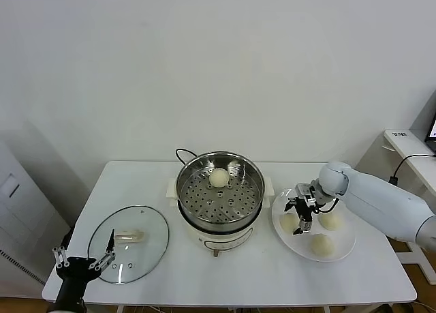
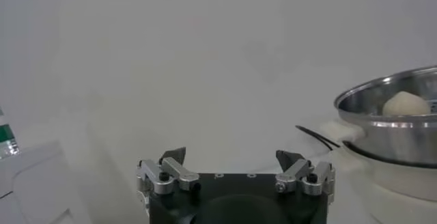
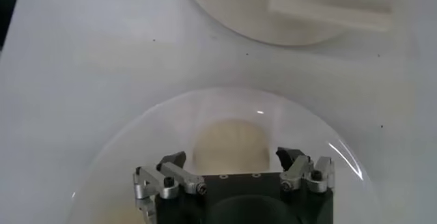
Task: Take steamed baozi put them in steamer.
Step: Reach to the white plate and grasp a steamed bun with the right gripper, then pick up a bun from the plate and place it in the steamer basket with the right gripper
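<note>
One steamed baozi (image 1: 219, 178) is seen dome-up in the steamer (image 1: 257, 183); three lie on the plate (image 1: 344, 248). The right tool (image 1: 300, 213) is spread around one bun (image 3: 230, 143), not yet gripping. The left tool (image 1: 85, 262) is parked wide open at the desk (image 1: 136, 183) edge. No writing is legible.

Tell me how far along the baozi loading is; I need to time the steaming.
One baozi already sits in the steamer. The right gripper is over the plate, fingers either side of a second bun, not yet lifted. Two more wait on the plate. The left gripper is parked, open, near the glass lid.
</note>
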You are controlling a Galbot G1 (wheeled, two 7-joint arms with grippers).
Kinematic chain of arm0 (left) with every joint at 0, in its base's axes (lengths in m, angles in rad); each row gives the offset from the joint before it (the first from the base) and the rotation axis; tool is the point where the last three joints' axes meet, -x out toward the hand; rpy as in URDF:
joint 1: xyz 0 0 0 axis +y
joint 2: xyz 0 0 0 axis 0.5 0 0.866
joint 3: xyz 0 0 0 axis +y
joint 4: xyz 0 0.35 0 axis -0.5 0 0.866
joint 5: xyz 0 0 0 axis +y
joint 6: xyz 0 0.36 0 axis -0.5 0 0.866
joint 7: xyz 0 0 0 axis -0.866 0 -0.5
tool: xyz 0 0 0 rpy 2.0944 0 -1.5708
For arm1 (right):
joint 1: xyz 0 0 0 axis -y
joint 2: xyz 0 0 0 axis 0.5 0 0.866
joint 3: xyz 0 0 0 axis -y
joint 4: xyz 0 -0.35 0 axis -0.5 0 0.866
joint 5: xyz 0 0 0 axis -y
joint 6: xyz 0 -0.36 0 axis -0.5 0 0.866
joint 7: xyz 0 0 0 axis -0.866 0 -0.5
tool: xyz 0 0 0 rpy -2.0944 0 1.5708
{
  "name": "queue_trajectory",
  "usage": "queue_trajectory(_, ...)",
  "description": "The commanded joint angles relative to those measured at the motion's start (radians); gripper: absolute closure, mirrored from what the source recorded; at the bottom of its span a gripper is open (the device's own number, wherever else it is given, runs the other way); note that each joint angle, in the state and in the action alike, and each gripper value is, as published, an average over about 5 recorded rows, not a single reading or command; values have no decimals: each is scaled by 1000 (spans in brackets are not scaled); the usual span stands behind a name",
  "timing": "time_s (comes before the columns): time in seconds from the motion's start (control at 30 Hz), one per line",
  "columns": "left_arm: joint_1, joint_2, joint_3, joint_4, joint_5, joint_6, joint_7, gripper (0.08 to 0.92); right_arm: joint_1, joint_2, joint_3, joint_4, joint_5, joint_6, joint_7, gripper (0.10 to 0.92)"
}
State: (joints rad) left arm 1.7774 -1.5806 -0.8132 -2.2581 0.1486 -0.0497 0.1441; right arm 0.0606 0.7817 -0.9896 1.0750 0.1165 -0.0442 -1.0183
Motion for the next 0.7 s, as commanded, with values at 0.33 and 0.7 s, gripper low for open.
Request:
queue_trajectory(0.33,-1,-4,0,-15,2,2,0,177,205,-91,-137,75,136,-1,-15,653)
queue_trajectory(0.7,-1,-16,2,-26,4,-1,0,177,869,-78,-572,187,630,-13,-83,720)
